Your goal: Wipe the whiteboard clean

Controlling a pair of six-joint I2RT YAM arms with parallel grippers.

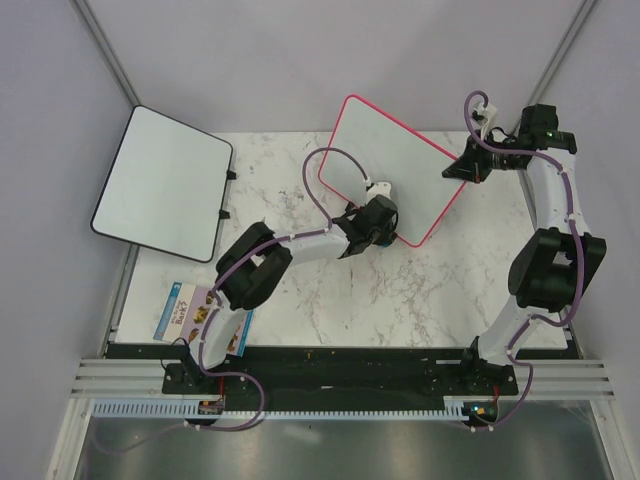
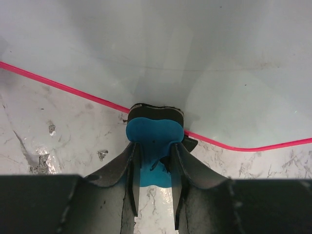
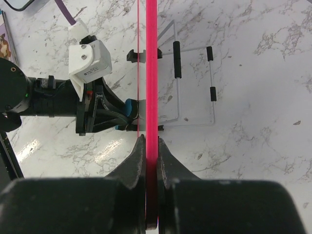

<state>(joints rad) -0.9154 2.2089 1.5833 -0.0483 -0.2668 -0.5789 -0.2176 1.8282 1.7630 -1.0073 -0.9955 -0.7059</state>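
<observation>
- Whiteboard: smooth white face with a soft sheen; frame of glossy pink plastic.
- Eraser: matt blue body with a dark, fuzzy pad at the tip.
- Left gripper: fingers of matt black plastic, finely grained.
- Right gripper: fingers likewise matt black.
- Table: marble-patterned white and grey top, smooth, lightly reflective.
- Wire stand: thin white wire with matt black sleeves.
- Booklet: printed paper.
- Second board: smooth white face, black frame.

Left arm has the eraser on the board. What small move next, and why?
Probably sweep the left end effector and its blue eraser inward across the whiteboard: the eraser sits at the pink frame edge, and the right end effector clamps that frame.
</observation>
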